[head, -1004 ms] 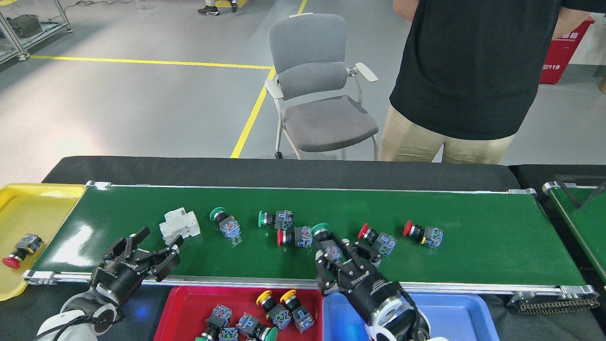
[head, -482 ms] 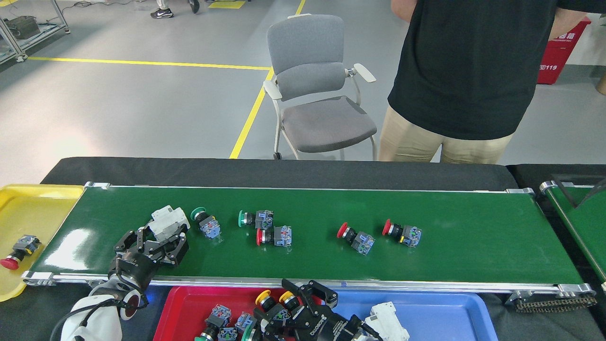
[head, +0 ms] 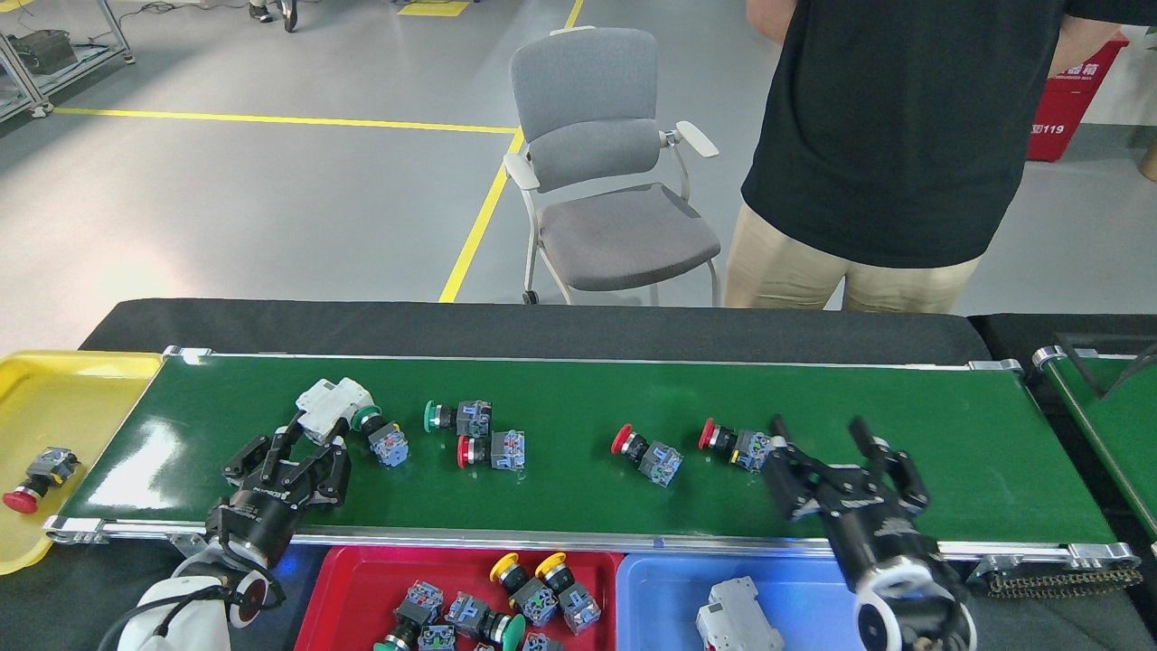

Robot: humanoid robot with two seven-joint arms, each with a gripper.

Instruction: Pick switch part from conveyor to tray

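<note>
The conveyor (head: 904, 407) carries several push-button switch parts: green-capped ones (head: 380, 436) (head: 458, 418) and red-capped ones (head: 493, 449) (head: 647, 450) (head: 737, 444). My left gripper (head: 312, 434) reaches over the belt's near left and is shut on a white block-shaped switch part (head: 333, 402), which sits tilted at its fingertips. My right gripper (head: 818, 436) hangs open over the belt's right part, just right of the rightmost red switch, with nothing between its fingers. A red tray (head: 343, 579) holds several button switches. A blue tray (head: 813, 588) holds one white part (head: 732, 622).
A yellow tray (head: 63, 380) at the belt's left end holds one red-capped switch (head: 41, 472). A person (head: 886, 136) stands behind the table at the right, beside a grey chair (head: 606, 154). A second green belt (head: 1112, 425) shows at the far right.
The belt carried the switches leftward. My left gripper closed on the white part. My right gripper swung from the trays to the belt's right part, open; a white part lies in the blue tray.
</note>
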